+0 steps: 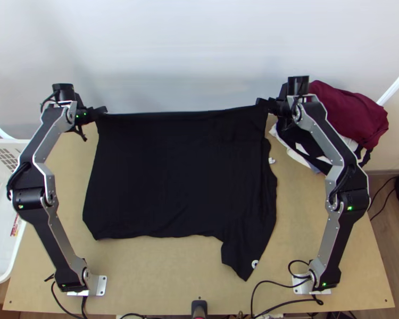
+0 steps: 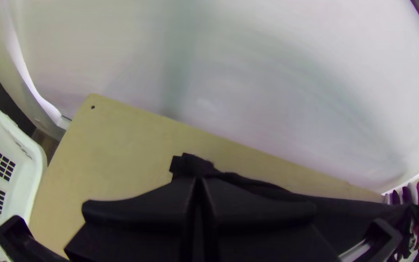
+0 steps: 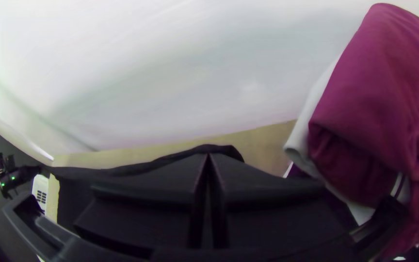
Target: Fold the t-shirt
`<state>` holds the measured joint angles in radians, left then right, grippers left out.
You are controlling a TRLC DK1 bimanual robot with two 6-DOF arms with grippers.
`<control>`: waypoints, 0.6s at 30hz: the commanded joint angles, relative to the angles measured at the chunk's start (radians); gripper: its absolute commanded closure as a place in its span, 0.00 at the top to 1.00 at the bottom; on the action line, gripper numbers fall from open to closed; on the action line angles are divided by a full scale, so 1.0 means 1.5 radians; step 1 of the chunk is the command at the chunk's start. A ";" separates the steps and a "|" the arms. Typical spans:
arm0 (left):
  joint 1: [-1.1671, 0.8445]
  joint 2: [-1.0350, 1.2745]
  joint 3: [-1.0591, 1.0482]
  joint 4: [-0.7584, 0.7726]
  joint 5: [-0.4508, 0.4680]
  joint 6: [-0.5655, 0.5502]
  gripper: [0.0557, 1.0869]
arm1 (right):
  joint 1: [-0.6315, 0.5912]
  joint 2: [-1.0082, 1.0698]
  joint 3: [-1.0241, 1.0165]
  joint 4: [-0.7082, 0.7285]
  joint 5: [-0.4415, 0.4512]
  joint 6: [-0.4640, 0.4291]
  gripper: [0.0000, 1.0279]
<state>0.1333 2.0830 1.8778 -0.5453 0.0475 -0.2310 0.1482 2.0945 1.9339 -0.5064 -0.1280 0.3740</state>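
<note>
The black t-shirt (image 1: 173, 175) lies spread over the middle of the table, its far edge drawn straight between the grippers. At its far left corner my left gripper (image 1: 101, 111) is shut on the cloth; in the left wrist view a bunch of shirt (image 2: 192, 165) pokes out past the closed left gripper (image 2: 199, 182). My right gripper (image 1: 263, 103) is shut on the far right corner, and in the right wrist view cloth (image 3: 219, 149) shows just beyond the right gripper (image 3: 208, 157). A sleeve-like part extends toward the near edge at the right.
A heap of clothes with a maroon garment (image 1: 348, 111) on top sits at the far right, close by the right gripper. A white basket (image 1: 13, 212) stands at the left edge. Bare table (image 1: 162, 266) shows nearer the arms' bases, with cables along the near edge.
</note>
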 commanded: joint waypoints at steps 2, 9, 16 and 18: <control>0.014 -0.062 0.009 -0.042 0.020 0.020 0.04 | -0.010 -0.004 0.023 -0.062 -0.011 0.013 0.03; 0.048 -0.108 -0.041 -0.065 0.029 0.031 0.04 | -0.014 -0.035 -0.020 -0.129 -0.012 0.011 0.03; 0.055 -0.158 -0.147 -0.055 0.029 0.040 0.04 | -0.016 -0.111 -0.132 -0.130 -0.012 0.002 0.03; 0.054 -0.173 -0.184 -0.042 0.030 0.043 0.04 | -0.014 -0.128 -0.159 -0.130 -0.012 0.000 0.03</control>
<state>0.1997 1.8740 1.6756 -0.6270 0.0944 -0.1822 0.1413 1.9705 1.7554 -0.6949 -0.1501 0.3737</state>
